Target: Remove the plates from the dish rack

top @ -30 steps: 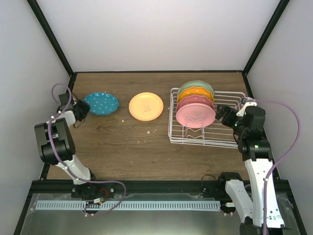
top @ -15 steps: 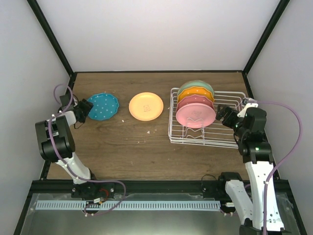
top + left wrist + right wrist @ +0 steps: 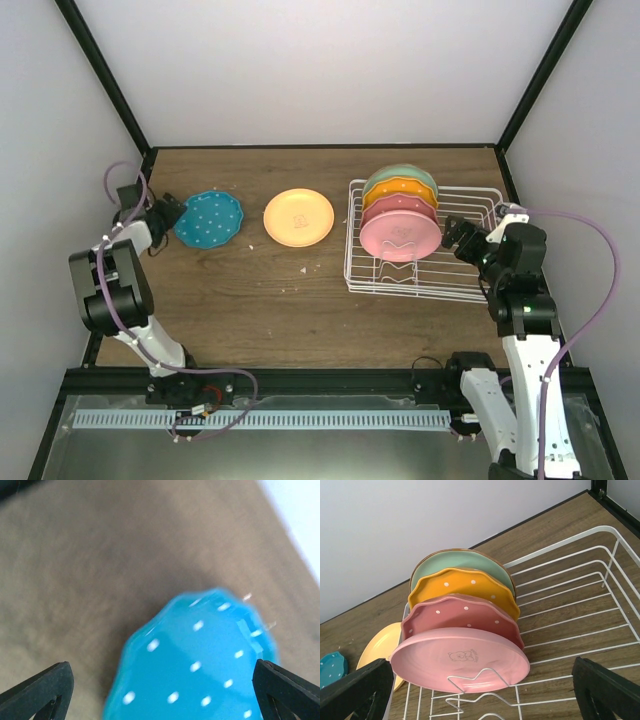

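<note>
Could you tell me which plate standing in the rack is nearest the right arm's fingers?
The plain pink plate, frontmost in the dish rack; the maroon plate, orange plate and mint plate stand behind it.

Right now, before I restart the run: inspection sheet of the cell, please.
Surface: wood table, mostly bare.
Job's things: teal plate and peach plate flat on table; pink, maroon, orange and mint upright in rack.
Clutter: white specks on table.
Grippers: left gripper fingers open at teal plate's left edge; right gripper fingers open, facing the rack, empty.
Cables: purple cable looped on each arm.
Surroundings: white walls, black frame.
</note>
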